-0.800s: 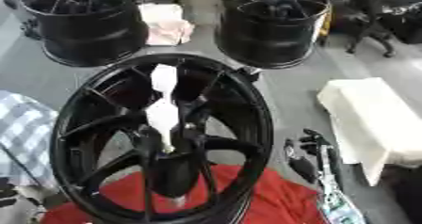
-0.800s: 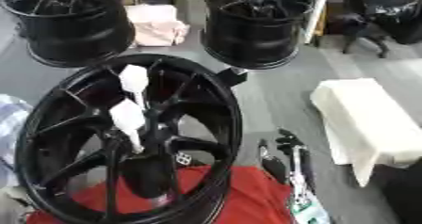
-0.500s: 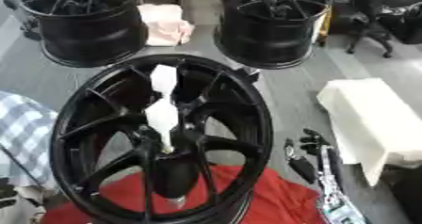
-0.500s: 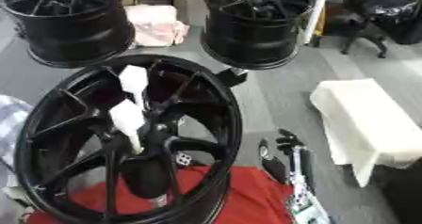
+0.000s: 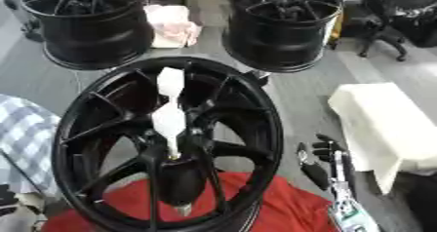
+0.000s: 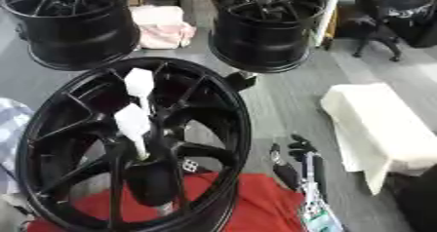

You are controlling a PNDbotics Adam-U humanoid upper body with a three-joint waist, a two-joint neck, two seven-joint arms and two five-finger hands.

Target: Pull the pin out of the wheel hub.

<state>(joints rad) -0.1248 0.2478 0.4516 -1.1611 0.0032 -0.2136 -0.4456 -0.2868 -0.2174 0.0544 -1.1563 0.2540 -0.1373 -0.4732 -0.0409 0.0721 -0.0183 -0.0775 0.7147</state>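
A large black wheel hub [image 5: 256, 128] stands tilted on a red cloth [image 5: 282, 206], its open face turned up toward me. A white pin [image 5: 168, 121] on a thin metal shank stands in the hub's centre. A second white piece [image 5: 170, 82] shows just behind it, near the far spokes. My right hand [image 5: 327, 152] is low at the right, beside the rim and apart from it, fingers up and relaxed, holding nothing. A dark bit at the lower left corner [image 5: 7, 199] may be my left hand; too little of it shows.
Two more black wheels [image 5: 89, 26] [image 5: 282, 24] stand at the back with a pink cloth [image 5: 175, 26] between them. A box or stool draped with a white cloth stands at the right. Checked fabric [image 5: 21, 138] lies at the left, and an office chair [image 5: 401, 16] stands at the top right.
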